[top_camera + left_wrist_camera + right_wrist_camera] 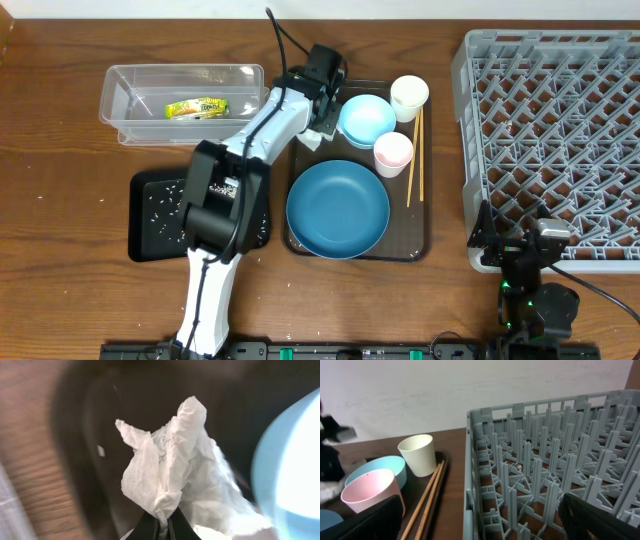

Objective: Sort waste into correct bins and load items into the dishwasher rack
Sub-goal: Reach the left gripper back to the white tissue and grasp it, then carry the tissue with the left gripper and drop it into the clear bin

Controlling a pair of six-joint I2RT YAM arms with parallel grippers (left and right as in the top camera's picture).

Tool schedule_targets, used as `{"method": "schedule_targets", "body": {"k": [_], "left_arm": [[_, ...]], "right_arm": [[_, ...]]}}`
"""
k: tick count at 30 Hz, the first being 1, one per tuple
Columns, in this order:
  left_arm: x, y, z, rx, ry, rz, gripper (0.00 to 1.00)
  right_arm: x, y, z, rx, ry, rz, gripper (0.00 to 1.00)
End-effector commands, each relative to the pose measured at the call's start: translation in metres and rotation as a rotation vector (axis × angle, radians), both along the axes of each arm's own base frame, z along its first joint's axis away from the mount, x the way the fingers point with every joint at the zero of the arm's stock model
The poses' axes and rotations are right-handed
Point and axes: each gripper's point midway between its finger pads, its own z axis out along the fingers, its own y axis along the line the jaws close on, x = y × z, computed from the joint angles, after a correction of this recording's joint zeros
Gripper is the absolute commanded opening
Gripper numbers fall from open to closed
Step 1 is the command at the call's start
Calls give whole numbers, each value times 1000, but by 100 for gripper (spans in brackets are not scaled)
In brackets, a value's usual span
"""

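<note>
The left gripper [163, 523] is closed on the crumpled white napkin [170, 467], its two dark fingertips pinching the lower folds so that the paper stands up in front of the wrist camera. Beneath it the dark floor of the brown serving tray [418, 232] shows only as a blur, and the small light-blue bowl [366, 118] is just beside the napkin on the right. From overhead, the left arm reaches across to the tray's far left corner, ending beside that bowl. On the tray the wide dark-blue bowl [338, 210] fills the near half; the pink cup [393, 152] sits close to the light-blue bowl, the white cup [409, 97] stands at the far right corner, and the pair of chopsticks [414, 155] lies lengthwise along the right edge. Left of the tray, the black tray [150, 245] holds scattered white rice grains [160, 205] – the arm crosses over its right side. Farther back, the clear tub [125, 95] holds the yellow-green wrapper [197, 108]. The grey dishwasher rack [550, 130] occupies the right of the table [60, 180], with nothing visible among its pegs. The right gripper [481, 510] hangs at the rack's near edge with its jaws spread wide, holding nothing.
</note>
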Motion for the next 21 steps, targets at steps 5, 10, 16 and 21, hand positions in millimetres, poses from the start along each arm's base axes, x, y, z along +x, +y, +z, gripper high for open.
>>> {"method": "schedule_targets", "body": {"k": [5,10,16,21], "left_arm": [[14,8,123,-150,-227,116,6],[15,33,179,-221,-321,207,6],[19,88,205,-310,-348,434,6],[19,142,188,-369,-277,697,6]], "right_arm": [[0,7,0,8,0,31,99],[0,7,0,8,0,31,99],[0,8,0,8,0,32,99],[0,7,0,8,0,31,99]]}}
